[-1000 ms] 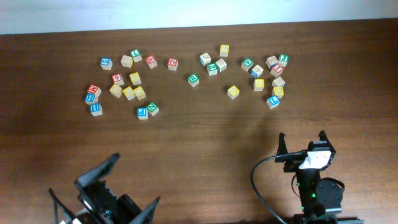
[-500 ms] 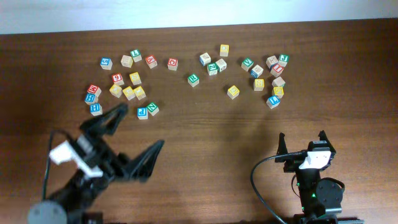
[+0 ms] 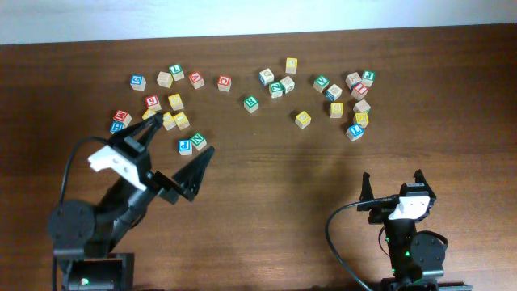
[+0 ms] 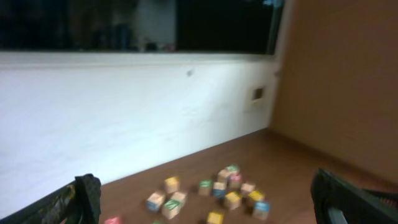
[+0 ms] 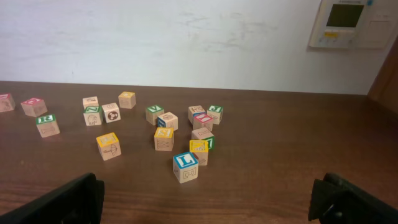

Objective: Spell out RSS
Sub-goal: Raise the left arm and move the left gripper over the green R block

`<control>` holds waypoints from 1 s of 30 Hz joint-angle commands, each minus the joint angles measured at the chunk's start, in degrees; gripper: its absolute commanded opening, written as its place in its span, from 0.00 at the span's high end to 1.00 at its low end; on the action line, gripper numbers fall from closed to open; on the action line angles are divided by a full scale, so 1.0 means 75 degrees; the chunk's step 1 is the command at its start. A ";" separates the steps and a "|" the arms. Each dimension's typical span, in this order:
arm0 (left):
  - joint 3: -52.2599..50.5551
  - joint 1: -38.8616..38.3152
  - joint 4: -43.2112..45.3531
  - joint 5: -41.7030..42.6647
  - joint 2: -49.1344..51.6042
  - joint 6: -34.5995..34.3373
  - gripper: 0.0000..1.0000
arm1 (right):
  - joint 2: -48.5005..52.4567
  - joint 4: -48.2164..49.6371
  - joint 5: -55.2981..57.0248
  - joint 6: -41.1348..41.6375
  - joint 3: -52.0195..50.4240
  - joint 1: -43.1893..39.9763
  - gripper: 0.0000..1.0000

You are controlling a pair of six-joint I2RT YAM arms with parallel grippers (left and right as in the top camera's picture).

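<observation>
Small wooden blocks [image 3: 251,103] with coloured letter faces lie scattered along the far desk [image 3: 266,186], left pincer [image 3: 184,134] spread beside them, right pincer [image 3: 393,176] spread near right.

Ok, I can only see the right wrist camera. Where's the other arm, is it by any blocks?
Observer: Yes. From overhead, the left pincer is wide open over a left-hand bunch of blocks that your view cuts off.
Operator: What's closest to it?
Observer: A blue-topped block and a green-topped block, side by side. From above they show between its open fingers, and it holds nothing.
Operator: Can its camera read the letters?
Observer: No. The left wrist picture is blurred, so only coloured tops show, like a yellow-topped block.
</observation>
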 commanded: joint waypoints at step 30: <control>0.4226 -0.1026 -0.6601 -0.0988 0.4465 0.1801 0.01 | -0.0050 -0.0058 0.0015 -0.0009 -0.0038 0.0000 0.02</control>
